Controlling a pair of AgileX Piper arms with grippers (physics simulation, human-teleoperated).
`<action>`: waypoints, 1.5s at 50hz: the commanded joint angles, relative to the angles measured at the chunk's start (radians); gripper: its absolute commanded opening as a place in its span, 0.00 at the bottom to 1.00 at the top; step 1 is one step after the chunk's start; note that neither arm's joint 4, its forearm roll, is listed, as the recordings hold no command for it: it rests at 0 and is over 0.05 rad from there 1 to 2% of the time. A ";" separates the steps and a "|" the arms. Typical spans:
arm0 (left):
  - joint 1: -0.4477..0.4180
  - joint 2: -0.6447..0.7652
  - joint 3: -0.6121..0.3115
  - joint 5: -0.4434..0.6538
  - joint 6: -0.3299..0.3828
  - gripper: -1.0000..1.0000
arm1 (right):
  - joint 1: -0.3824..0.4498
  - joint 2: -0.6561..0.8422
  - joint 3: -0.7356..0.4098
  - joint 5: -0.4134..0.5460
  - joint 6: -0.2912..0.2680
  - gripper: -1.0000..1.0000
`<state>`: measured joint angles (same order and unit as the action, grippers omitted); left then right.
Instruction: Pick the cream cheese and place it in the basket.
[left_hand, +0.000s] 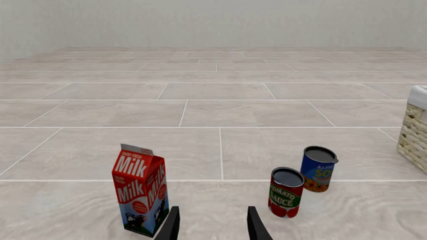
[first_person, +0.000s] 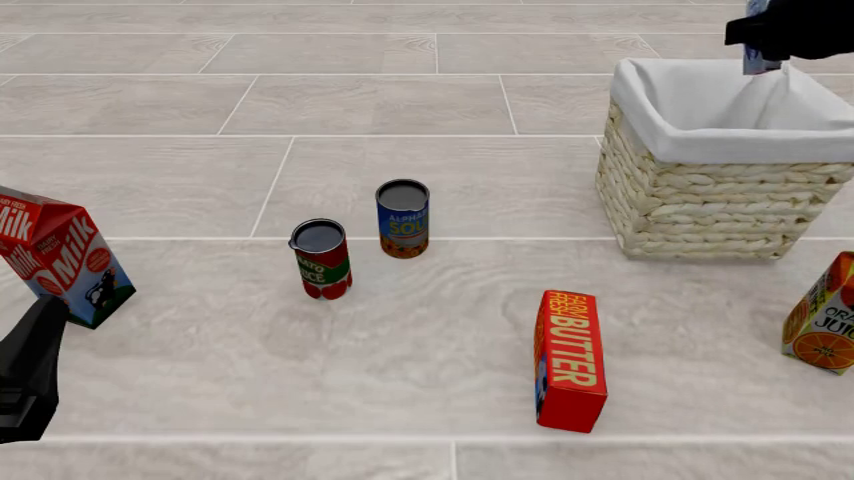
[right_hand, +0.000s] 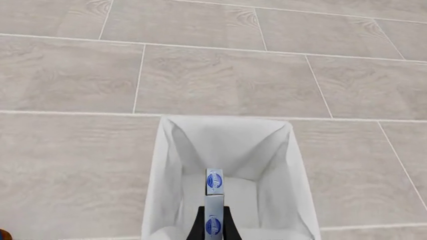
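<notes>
I see a tiled floor (first_person: 400, 360) carrying the basket (first_person: 714, 215), with butter box (first_person: 570, 360), two cans (first_person: 363, 245), milk carton (first_person: 60, 255) left of it, juice carton (first_person: 825, 315) nearer me.

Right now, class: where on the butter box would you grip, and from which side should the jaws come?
Grip the butter box around its middle, across its narrow width, coming straight down from above. It lies flat, label up, with both long side walls free and nothing touching it, so the jaws can close on those walls.
</notes>
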<state>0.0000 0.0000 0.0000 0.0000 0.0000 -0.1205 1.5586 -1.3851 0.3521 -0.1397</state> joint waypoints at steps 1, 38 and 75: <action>0.000 0.000 0.000 0.000 0.000 1.00 | -0.013 0.054 -0.025 0.007 0.024 0.00; 0.000 0.000 0.000 0.000 0.000 1.00 | -0.006 0.205 -0.135 0.081 -0.008 0.00; 0.000 0.000 0.000 0.000 0.000 1.00 | -0.010 0.227 -0.142 0.073 -0.014 0.00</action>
<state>0.0000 0.0000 0.0000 0.0000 0.0000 -0.1370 1.7977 -1.5223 0.4252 -0.1585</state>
